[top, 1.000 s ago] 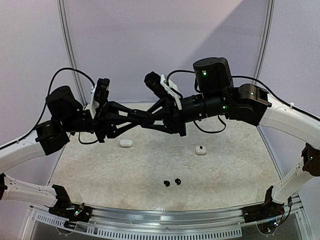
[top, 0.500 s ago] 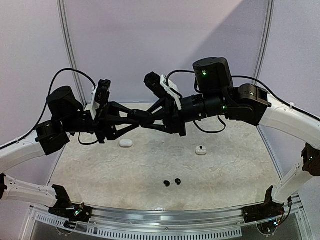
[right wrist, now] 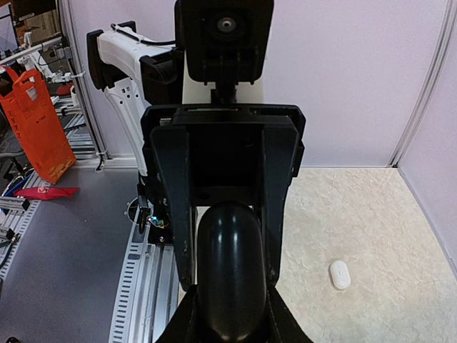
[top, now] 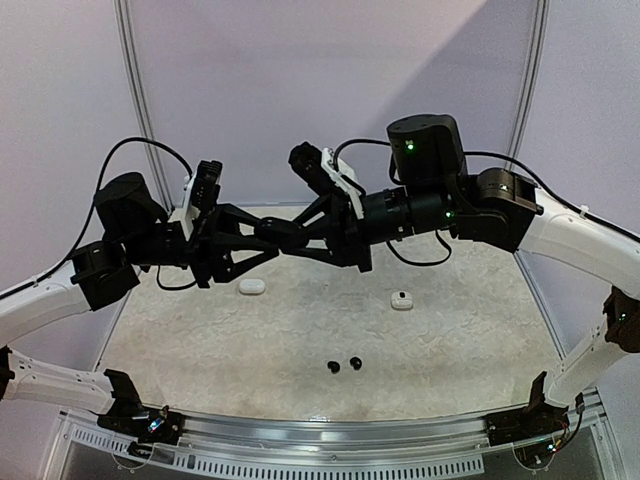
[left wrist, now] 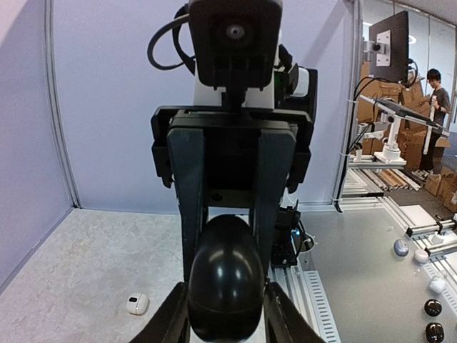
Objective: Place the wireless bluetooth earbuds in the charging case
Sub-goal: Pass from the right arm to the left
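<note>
Both raised: left arm (top: 120,215), right arm (top: 430,205) level, jaws flanking black case (top: 283,236).

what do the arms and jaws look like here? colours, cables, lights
Both alike: the left arm and right arm have white link shells, black joint housings and black, flat-sided jaws. White brackets carry wrist cameras. Loose black cables loop over them. Green LEDs dot the right arm's joints.

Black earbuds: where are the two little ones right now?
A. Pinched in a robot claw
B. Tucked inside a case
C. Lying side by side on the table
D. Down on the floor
C: the black earbuds lie next to each other on the table, towards its near edge, with nothing touching them.
</note>
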Motion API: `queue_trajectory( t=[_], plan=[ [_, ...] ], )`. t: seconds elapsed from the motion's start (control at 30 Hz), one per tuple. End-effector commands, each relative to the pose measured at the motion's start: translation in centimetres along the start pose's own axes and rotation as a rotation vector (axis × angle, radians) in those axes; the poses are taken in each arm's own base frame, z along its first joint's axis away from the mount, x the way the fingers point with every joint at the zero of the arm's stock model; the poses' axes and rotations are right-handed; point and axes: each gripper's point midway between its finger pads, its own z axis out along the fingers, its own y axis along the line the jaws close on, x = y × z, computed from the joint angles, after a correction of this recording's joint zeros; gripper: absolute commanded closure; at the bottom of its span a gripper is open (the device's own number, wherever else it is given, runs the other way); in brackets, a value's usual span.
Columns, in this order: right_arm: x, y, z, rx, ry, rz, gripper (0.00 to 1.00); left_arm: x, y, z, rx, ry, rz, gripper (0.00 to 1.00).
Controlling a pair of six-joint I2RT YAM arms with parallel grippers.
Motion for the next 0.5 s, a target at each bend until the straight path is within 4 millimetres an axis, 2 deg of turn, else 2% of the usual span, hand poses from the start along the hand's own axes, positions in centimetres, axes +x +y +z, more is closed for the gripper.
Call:
queue_trajectory(
  t=[0.0,0.2,0.27,0.37,0.4,0.47],
  plan=[
    [-0.95,0.11,-0.85,0.009,-0.033,-0.008,1.0,0.2,-0.44,-0.04,0.008,0.006,-0.009,0.66],
    [-0.69,0.06,-0.58,0.005,-0.026,-0.004,1.0,-0.09,-0.43,-0.02,0.008,0.0,-0.009,0.88],
    [-0.71,0.07,-0.61,0.006,-0.027,-0.004,1.0,0.08,-0.42,-0.01,0.008,0.004,-0.015,1.0],
    [-0.56,-0.05,-0.61,0.013,-0.02,0.0,1.0,0.03,-0.41,-0.03,0.006,0.003,-0.016,1.0],
    [-0.45,-0.16,-0.59,0.019,-0.014,0.004,0.98,-0.03,-0.37,-0.04,0.003,0.002,-0.013,1.0],
    [-0.24,-0.54,-0.57,0.042,-0.005,0.021,0.79,0.0,-0.26,-0.06,-0.004,0.002,-0.008,1.0]
  ],
)
